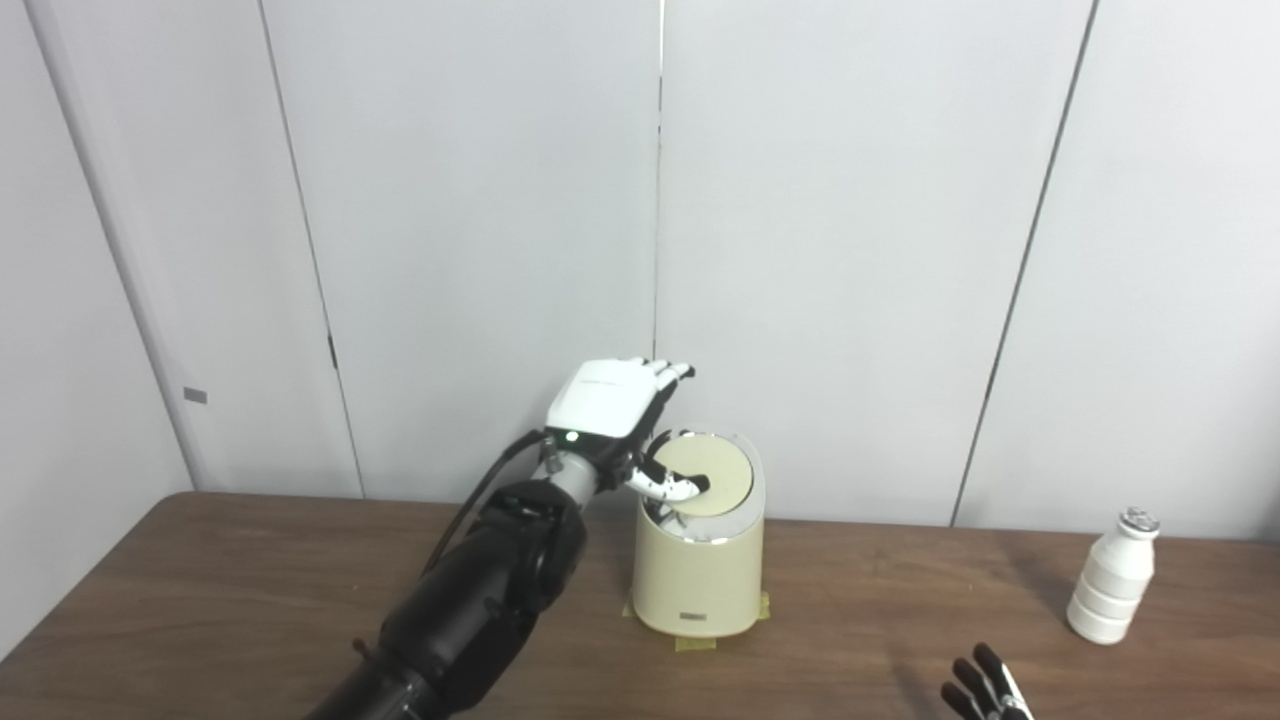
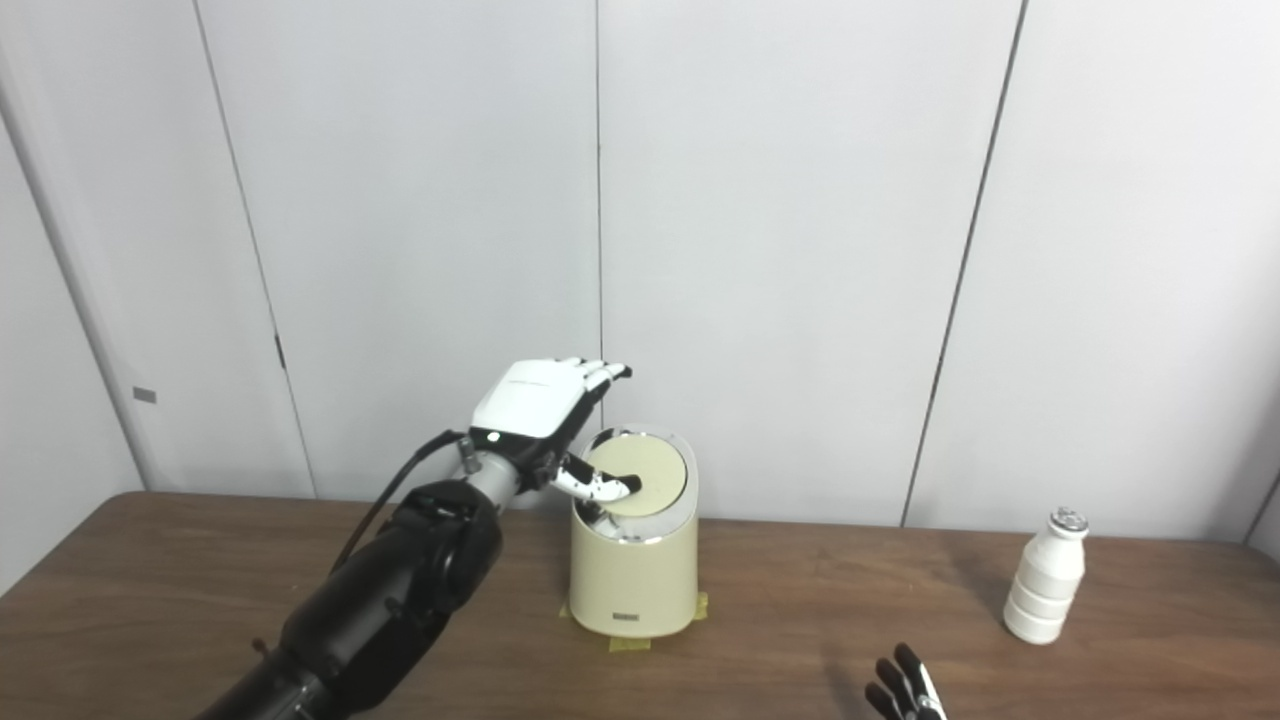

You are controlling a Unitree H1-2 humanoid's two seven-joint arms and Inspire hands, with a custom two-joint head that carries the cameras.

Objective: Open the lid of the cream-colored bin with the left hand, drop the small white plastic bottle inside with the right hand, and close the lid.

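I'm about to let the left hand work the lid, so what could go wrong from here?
1. The left hand has only its thumb on the lid, near the middle; it may slip off.
2. The bin is held by yellow tape alone; a sideways push might shift or tip it.
3. The bottle stands upright far to the right, and the right hand is barely in view, so its grasp may knock the bottle over.

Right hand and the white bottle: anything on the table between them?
Nothing: only bare table lies between the right hand and the bottle, plain in both eye views.
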